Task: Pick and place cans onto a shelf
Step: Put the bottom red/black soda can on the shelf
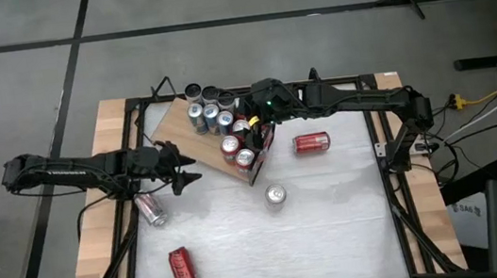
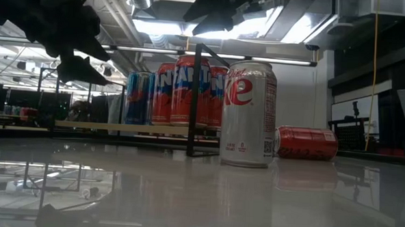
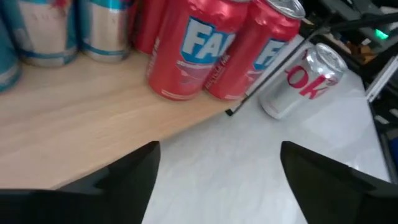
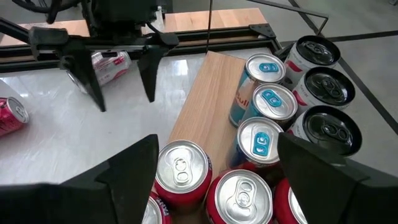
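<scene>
From above, the left gripper (image 1: 179, 172) is hovering beside the shelf (image 1: 179, 127), fingers apart and empty; the right gripper (image 1: 249, 129) is hanging over the cans (image 1: 216, 124) grouped there.

At table level, a silver can (image 2: 247, 114) is standing just off the shelf.

In the wrist views, both sets of fingers are gaping — a release looks just finished, and fetching a loose can comes next.

Grey floor (image 1: 214, 10) with dark seams, bright ceiling lights (image 2: 158, 26).

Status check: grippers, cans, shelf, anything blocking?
Left gripper open, empty, beside shelf. Right gripper open above shelved cans. Four cans loose on table. Nothing blocking.
</scene>
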You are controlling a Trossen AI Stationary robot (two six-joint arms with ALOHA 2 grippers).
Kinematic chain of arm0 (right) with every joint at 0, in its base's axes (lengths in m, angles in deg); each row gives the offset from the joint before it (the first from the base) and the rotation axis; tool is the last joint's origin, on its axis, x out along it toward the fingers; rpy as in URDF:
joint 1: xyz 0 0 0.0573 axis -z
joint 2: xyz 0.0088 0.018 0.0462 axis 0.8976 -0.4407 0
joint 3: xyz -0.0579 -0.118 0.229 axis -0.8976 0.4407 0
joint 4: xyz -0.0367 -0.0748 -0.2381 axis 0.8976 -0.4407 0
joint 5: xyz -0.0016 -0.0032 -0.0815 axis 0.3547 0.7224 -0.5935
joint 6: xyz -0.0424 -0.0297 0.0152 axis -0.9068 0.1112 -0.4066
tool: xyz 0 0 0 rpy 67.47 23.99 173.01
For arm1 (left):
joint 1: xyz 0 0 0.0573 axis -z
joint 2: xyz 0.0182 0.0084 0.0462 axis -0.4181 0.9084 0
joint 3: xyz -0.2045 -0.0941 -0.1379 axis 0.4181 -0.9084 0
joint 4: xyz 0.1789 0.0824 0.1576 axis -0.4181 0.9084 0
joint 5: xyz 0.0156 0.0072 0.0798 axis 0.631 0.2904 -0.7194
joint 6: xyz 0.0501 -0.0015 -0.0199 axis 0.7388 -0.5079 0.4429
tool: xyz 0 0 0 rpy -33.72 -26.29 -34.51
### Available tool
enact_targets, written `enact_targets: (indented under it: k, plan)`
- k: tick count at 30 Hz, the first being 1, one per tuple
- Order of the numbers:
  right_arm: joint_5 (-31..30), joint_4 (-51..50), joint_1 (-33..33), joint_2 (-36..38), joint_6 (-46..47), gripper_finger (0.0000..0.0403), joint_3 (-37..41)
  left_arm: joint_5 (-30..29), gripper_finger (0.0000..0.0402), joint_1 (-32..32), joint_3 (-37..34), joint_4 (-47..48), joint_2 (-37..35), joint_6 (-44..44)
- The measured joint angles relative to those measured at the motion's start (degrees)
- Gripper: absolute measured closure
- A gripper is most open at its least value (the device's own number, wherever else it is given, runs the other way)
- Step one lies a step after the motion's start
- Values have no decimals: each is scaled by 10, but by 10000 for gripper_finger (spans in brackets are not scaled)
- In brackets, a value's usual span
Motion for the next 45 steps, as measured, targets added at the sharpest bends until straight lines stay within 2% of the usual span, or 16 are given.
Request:
enact_targets:
  k: [6,14,19,21,25,29,32,36,38,42,45]
  plan:
    - [-14,-67,0,16,-12,84,0,0,53,0,0,-2,0,-30]
    - [-91,-191,12,94,-125,84,0,-1,52,0,0,-1,0,-31]
    - [-88,-208,46,135,-195,84,0,1,52,0,0,-9,0,-43]
    - [-67,-209,61,142,-208,84,0,4,52,1,0,-20,0,-70]
    - [12,-238,92,143,-205,84,0,-25,52,0,0,-63,0,-94]
    - [76,-248,102,141,-155,84,24,-58,52,0,0,-104,0,-95]
    - [76,-246,91,139,-114,84,47,-51,52,0,0,-110,0,-93]
    - [40,-200,65,140,-87,84,66,24,52,5,0,-116,0,-133]
    - [25,-172,53,139,-87,84,68,43,52,18,0,-127,0,-176]
    - [19,-146,34,141,-85,84,68,16,52,54,14,-131,4,-269]
    - [17,-144,24,142,-87,84,68,9,52,85,61,-90,14,-325]
